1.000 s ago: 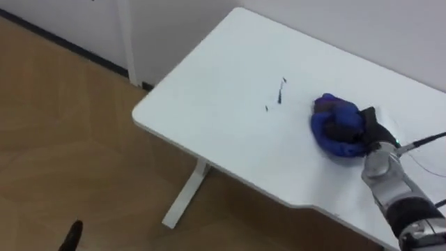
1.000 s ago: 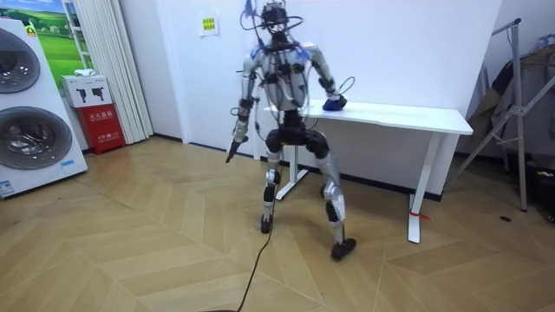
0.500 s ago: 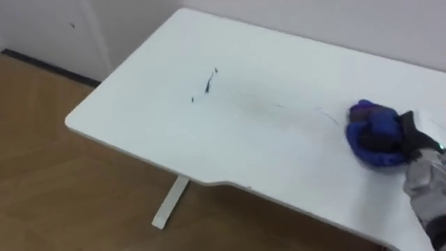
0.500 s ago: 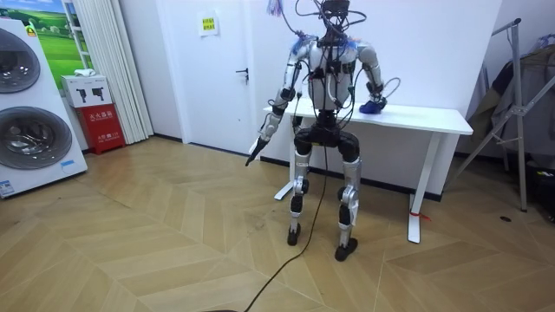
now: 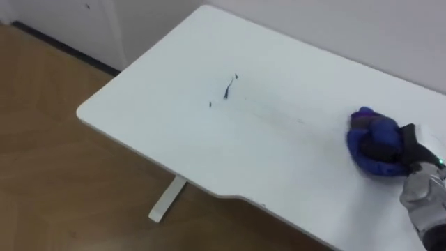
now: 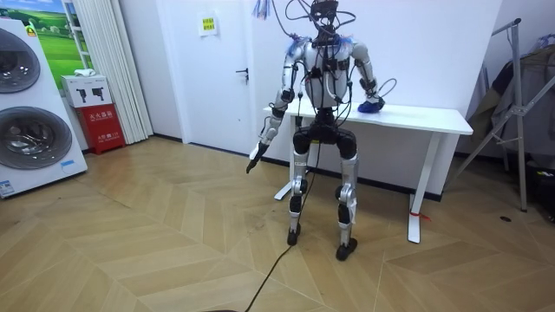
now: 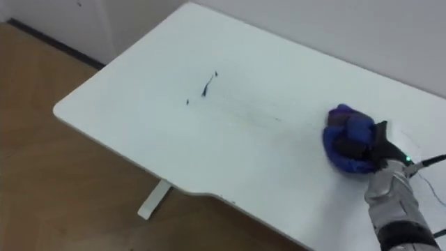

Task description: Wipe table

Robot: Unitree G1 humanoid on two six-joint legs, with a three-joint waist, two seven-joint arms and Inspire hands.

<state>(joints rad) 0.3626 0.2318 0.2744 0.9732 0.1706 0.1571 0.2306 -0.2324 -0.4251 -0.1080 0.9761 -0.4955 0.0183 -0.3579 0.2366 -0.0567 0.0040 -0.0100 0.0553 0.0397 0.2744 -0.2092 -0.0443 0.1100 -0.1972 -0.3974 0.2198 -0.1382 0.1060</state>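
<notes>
Cloth: the blue crumpled cloth (image 5: 369, 139) lies bunched on the white rectangular surface (image 5: 181, 139), around its middle.
Right hand: the right hand (image 5: 406, 141) comes in from the lower right, with its dark fingers (image 5: 382, 149) curled into the folds of the cloth and clasping it against the top.
Left hand: the left hand (image 6: 254, 159) hangs low and out from the body at the room view's left, off the surface and above the wooden floor (image 6: 130, 243). It is open.
Marks: small dark marks (image 5: 228, 89), one short stroke and a couple of specks, sit on the top well to the left of the cloth and apart from it. A faint thin streak runs from them towards the cloth.
Surface edge: the near edge has a shallow cut-in, and a white leg (image 5: 166, 200) stands below it.
Stance: the robot stands upright at the front of the surface, its right arm stretched out over the top.
</notes>
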